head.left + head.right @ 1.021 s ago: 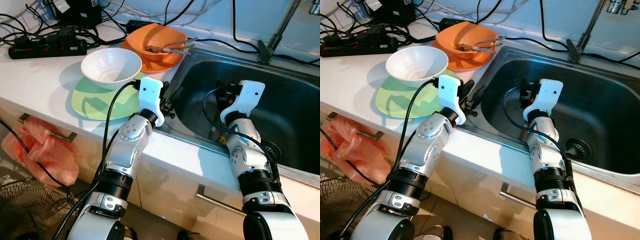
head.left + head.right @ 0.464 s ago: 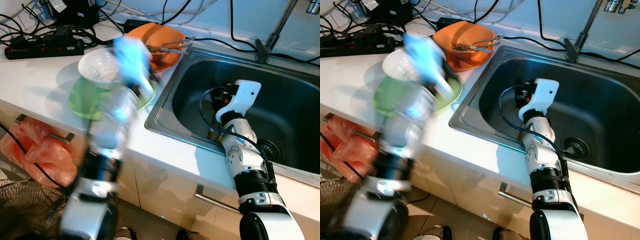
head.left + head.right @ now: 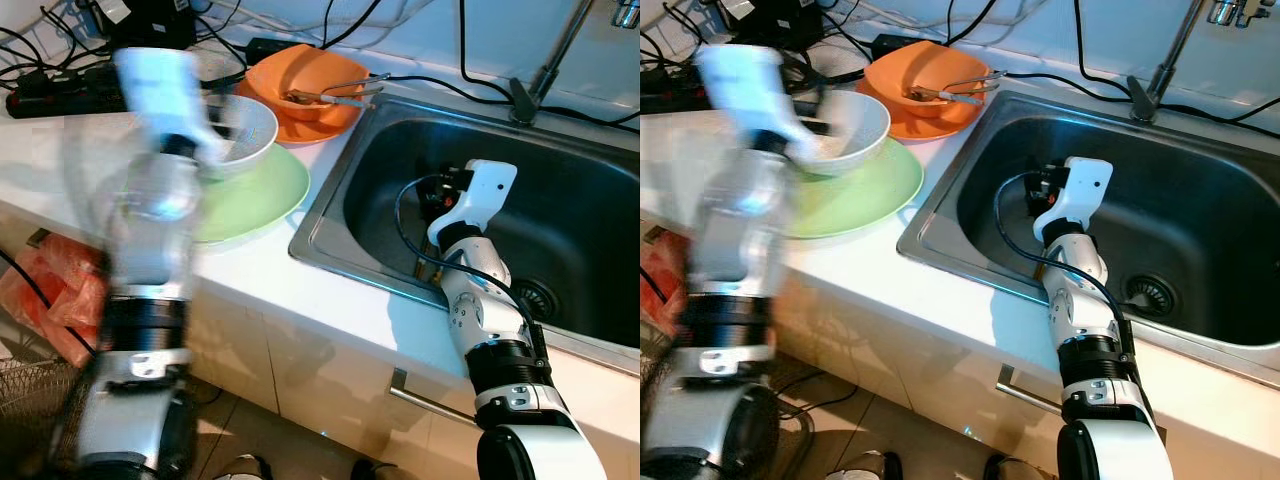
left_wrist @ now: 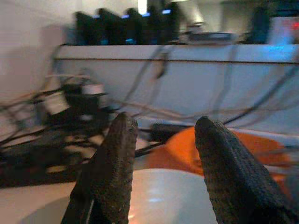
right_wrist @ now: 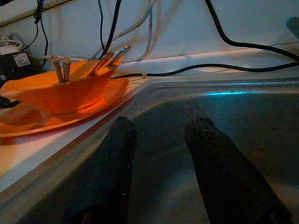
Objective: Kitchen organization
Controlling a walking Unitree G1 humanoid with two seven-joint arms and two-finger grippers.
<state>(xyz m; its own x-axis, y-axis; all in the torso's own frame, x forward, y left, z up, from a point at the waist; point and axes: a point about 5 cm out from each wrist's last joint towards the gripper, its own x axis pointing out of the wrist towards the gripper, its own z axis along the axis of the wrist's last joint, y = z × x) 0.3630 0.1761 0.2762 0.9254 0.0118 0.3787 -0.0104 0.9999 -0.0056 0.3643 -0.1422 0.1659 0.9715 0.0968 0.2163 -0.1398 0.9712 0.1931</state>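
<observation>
Left gripper (image 4: 161, 154), fingers apart and empty, blurs just above the white bowl (image 3: 245, 135) on the green plate (image 3: 262, 195) (may clip the rim, tipping it); right gripper (image 5: 161, 140) parted over the sink (image 3: 590, 230).

Left arm raised, motion-blurred, pincer (image 4: 163, 140) fingers parted. Right arm bent forward, pincer (image 5: 161, 140) fingers parted.

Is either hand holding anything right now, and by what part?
Nothing is held. The left hand is open above the white bowl; the right hand is open and empty inside the sink.
</observation>
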